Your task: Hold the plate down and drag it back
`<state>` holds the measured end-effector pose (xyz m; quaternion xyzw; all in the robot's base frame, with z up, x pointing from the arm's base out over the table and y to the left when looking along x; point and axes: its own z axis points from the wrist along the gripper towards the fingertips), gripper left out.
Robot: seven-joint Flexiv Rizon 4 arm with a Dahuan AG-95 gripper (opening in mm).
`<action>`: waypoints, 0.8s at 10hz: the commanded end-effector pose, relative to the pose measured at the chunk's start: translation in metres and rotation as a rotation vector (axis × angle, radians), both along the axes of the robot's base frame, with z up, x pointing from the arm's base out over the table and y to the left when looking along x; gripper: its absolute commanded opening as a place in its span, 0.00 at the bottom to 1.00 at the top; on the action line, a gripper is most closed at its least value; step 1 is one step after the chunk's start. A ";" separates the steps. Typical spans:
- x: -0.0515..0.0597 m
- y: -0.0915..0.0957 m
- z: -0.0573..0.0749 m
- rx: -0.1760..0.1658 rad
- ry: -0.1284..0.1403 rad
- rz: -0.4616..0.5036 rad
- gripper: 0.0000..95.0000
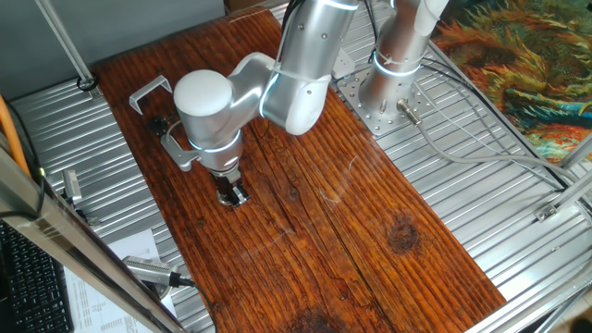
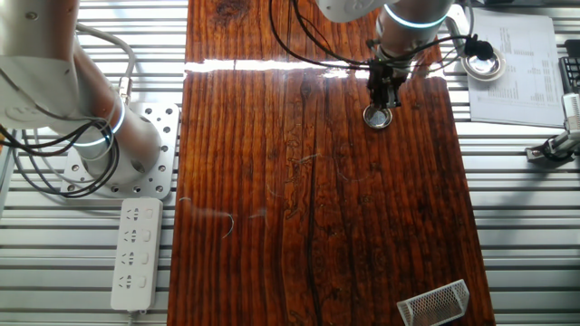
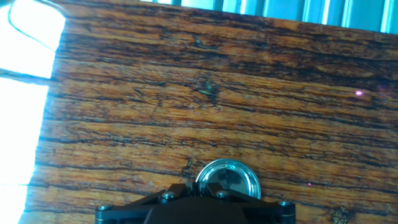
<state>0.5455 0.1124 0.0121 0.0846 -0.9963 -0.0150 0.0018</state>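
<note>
- At the far left of one fixed view you see the bracket (image 1: 148, 92) lying near the board's (image 1: 370, 268) corner, well apart from the work; it looks like no obstacle unless your drag heads that way
- Next comes the gripper (image 1: 233, 195), fingertips down at the wood, just right of the board's left edge in that view
- The plate (image 2: 378, 116) lies on the board directly under the tip; in the other fixed view you see its silvery rim showing below the fingers, near the board's right edge
- In the hand view the plate (image 3: 227, 182) peeks out just ahead of the gripper body, partly covered, so the tip seems to sit over its near half and not its middle
- The jaws are all but closed: the fingertips read as one dark mass in every view, and nothing looks clamped between them
- Risk one: pressing off-centre may tip the far rim up, and the disc can flick out
- Risk two: too light a press lets the tip slide over smooth metal and leave the plate behind
- Risk three: the wood's grooves may catch the rim and twist the plate sideways from under the tip
- Risk four: the board edge is near, so a drag toward it could push the plate off
</note>
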 end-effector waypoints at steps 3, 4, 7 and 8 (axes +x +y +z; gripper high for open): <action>-0.001 0.008 0.000 -0.029 0.001 -0.006 0.00; -0.001 0.008 0.002 -0.021 0.001 -0.007 0.00; -0.001 0.014 0.000 -0.010 -0.001 -0.026 0.00; -0.001 0.015 -0.001 -0.012 -0.002 -0.028 0.00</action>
